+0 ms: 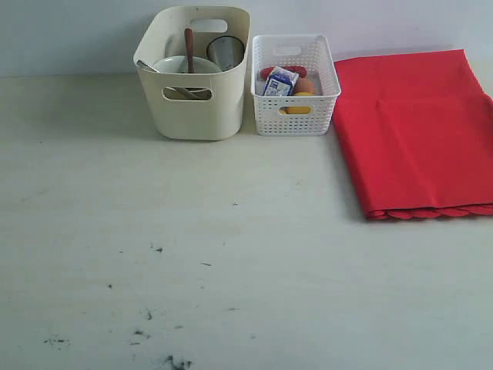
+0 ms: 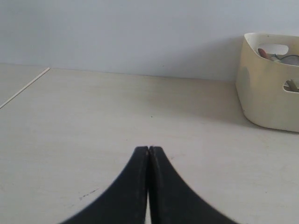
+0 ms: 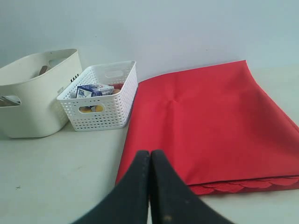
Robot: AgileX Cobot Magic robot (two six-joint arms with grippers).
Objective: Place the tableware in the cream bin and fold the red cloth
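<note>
1. The left gripper (image 2: 148,149) fills the foreground of its wrist view. Its two dark fingers are pressed flat together with no gap, and it holds nothing.
2. The right gripper (image 3: 150,153) is likewise closed tight, finger against finger, and empty.
3. Both hover over the pale table (image 1: 231,254). Neither touches any object.
4. Just beyond the right gripper lies the red cloth (image 3: 205,126), flat on the table at the right of the exterior view. It lies in layers: a smooth top layer, with a scalloped edge peeking out beneath it along the near side.
5. Close against the cloth's left edge stands a white perforated basket (image 1: 296,123). It holds a small milk carton (image 1: 279,82), an egg (image 1: 305,85) and a lemon (image 1: 299,108).
6. Just beside the basket, on its left, stands the cream bin (image 1: 196,116), upright near the wall (image 1: 77,35). It is well apart from the left gripper.
7. Inside the bin are a white bowl (image 1: 173,65), a dark wooden spoon (image 1: 189,48) standing up in it, and a steel cup (image 1: 226,51) tilted in the back right corner. A silver handle (image 1: 146,66) leans at the bin's left rim.
8. Dark scuffs (image 1: 173,361) speckle the table's near edge in the exterior view.
</note>
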